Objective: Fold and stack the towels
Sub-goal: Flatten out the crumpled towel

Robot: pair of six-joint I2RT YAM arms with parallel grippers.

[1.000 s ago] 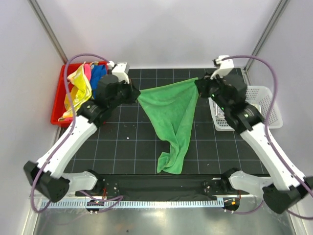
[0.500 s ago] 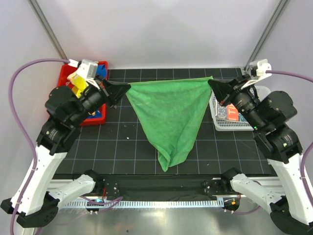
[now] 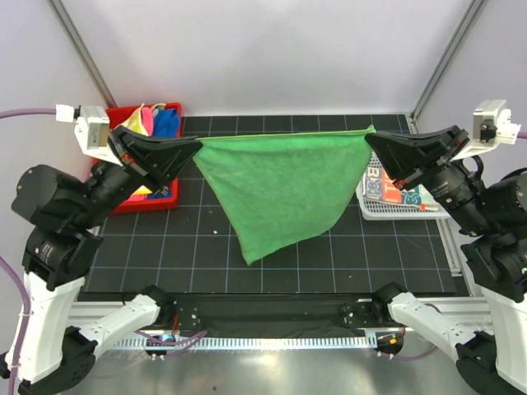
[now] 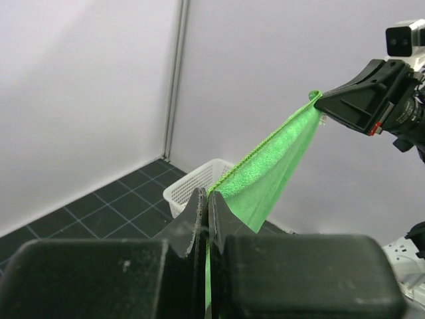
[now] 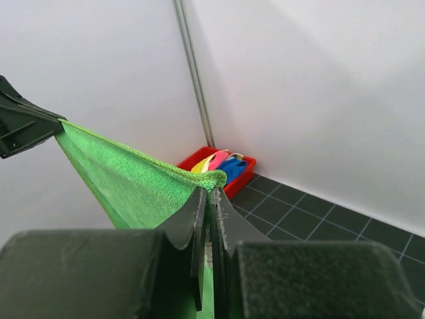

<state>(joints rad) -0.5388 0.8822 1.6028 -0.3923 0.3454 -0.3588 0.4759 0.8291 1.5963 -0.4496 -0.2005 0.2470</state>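
Green towel (image 3: 280,185) hangs over the middle of the counter (image 3: 346,263), spread as a triangle. Its lowest corner points to 6 o'clock, and I cannot tell whether that tip touches the grid surface.

Both arms rise steeply from their bases at the near edge. The left arm (image 3: 58,239) stands at 8 o'clock, bent at the elbow, with its wrist turned so the left tool (image 3: 198,145) points toward 3 o'clock. The right arm (image 3: 494,247) mirrors it at 4 o'clock, and the right tool (image 3: 369,138) points toward 9 o'clock.

Each tool is pinched tight on one top corner of the green towel, with only cloth between the fingers, as both wrist views show. The top hem runs taut and nearly level between the two tools, up in the air.

Farther back, at 10 o'clock, a red bin (image 3: 152,202) holds more towels (image 3: 156,122) in yellow, pink and blue, partly hidden by the left tool. At 2 o'clock a white basket (image 3: 395,212) holds a lettered towel (image 3: 387,188).
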